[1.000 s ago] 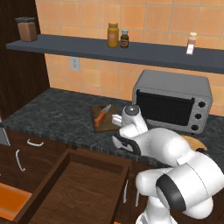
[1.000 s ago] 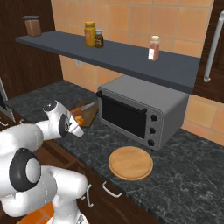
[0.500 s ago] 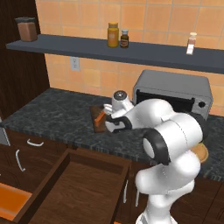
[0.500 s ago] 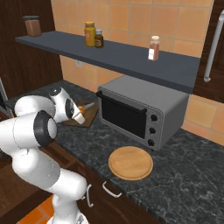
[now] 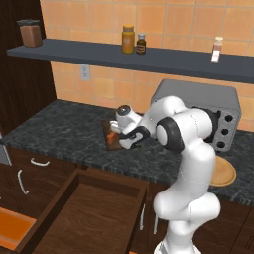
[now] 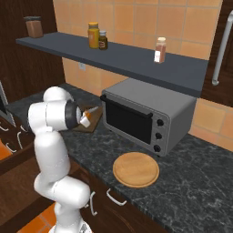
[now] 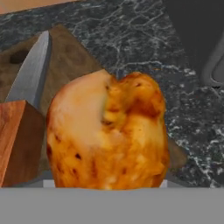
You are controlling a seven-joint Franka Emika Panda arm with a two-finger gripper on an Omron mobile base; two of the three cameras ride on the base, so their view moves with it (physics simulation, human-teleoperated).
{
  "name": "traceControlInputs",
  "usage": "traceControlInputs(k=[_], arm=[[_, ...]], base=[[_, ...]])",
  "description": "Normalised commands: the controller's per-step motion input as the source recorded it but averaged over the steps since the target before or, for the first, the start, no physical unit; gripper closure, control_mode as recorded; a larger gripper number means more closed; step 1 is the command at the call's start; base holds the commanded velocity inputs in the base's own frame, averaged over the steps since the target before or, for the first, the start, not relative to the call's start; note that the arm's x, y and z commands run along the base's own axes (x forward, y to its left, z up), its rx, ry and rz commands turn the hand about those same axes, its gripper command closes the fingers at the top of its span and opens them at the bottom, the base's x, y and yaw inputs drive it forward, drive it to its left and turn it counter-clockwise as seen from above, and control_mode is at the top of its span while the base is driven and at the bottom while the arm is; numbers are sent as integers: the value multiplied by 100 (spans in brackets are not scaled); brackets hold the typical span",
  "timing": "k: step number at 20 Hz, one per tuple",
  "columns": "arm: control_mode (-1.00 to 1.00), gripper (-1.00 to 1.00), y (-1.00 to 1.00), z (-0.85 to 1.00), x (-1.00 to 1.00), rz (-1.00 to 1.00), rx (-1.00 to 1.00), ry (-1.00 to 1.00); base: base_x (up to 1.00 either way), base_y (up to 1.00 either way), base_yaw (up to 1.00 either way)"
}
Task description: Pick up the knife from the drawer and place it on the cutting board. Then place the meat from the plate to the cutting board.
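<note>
In the left base view, the drawer [image 5: 84, 208] stands pulled out at lower left, its brown bottom bare, with open floor space beside it. Above it on the dark stone desk [image 5: 59, 131] lies the cutting board [image 5: 113, 141], partly covered by the arm's wrist. The end effector [image 5: 120, 140] hangs low over the board, and a bit of orange shows at it. To the right stands the toaster oven [image 5: 218, 116], and the plate [image 5: 222, 173] sits near the desk's front edge, well apart from the board.

The right base view shows the board [image 6: 91, 122] from the other side, just beside the oven's door [image 6: 126, 122], with the end effector [image 6: 86, 119] over it. The plate [image 6: 136, 169] lies bare in front of the oven, with free stone on its right.

The hand view gives what the others hide: the meat [image 7: 108, 133] is close before the camera, over the board [image 7: 74, 57], with the knife [image 7: 27, 87] lying on the board at left, its orange handle near and its grey blade pointing away. The board's far corner meets bare stone. The fingertips are hidden behind the meat, so I cannot tell whether they pinch it or stand apart.
</note>
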Motion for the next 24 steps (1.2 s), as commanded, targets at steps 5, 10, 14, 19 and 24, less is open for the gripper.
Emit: traceControlInputs(k=[5,10,14,19,24], arm=[[-100,-100,20,-17,59,0,-5,2],[-100,-100,-2,2,29,-2,0,0],[-100,-100,-15,17,8,-5,0,0],[-100,-100,-16,51,-10,-7,0,0],[-100,-100,-1,47,-70,-4,0,-5]], base=[[0,0,0],[0,0,0],[0,0,0],[0,0,0],[0,0,0]])
